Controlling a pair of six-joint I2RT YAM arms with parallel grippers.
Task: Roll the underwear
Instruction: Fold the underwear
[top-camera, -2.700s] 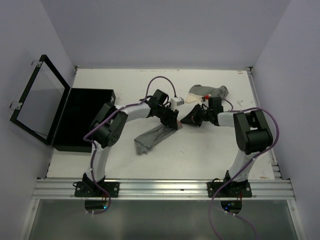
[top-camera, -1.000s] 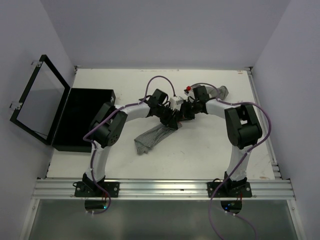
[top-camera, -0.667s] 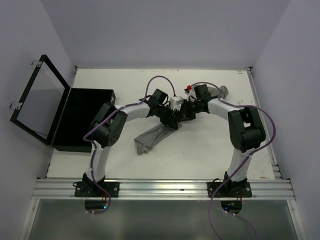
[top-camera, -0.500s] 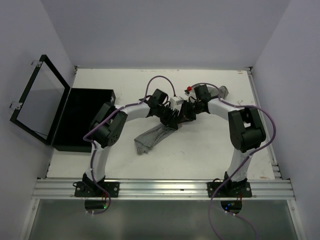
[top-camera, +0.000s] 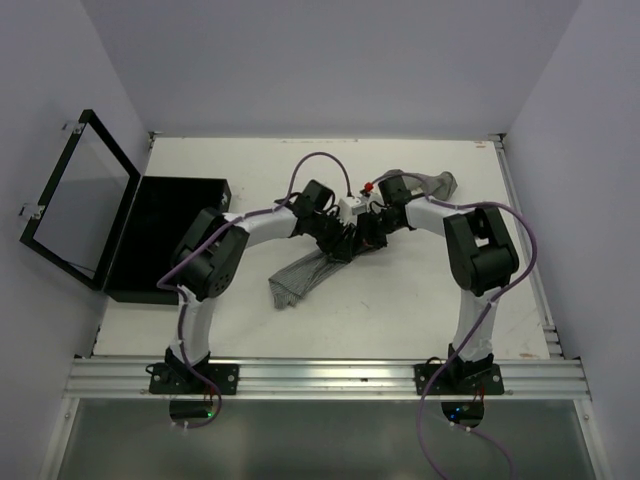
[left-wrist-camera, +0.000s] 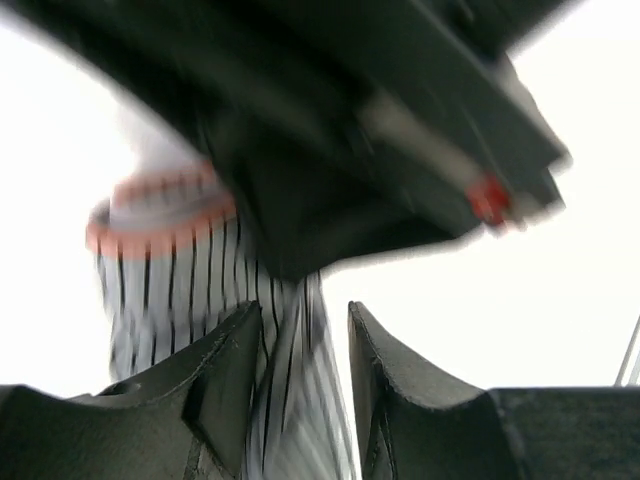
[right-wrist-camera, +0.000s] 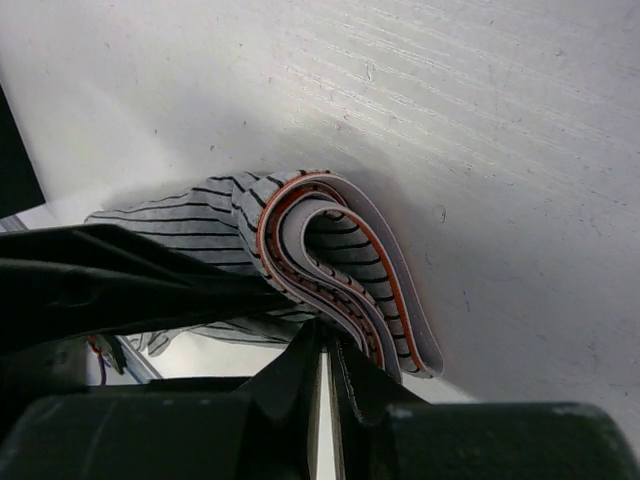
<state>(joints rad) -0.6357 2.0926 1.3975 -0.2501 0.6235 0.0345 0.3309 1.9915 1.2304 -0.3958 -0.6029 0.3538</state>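
Tight quarters: right claw (right-wrist-camera: 322, 342) pressed almost together at the folded end of the underwear (right-wrist-camera: 340, 255), left claw (left-wrist-camera: 305, 345) half-spread astride it, length trailing near-left.

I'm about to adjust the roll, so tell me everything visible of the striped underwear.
The striped underwear is soft grey cloth with thin dark stripes and an orange-edged waistband. Its far end is curled into loose layers on the white table, the rest trailing toward the near left. The right gripper is pinched shut on the curled end; the left gripper straddles the cloth, grip unclear.
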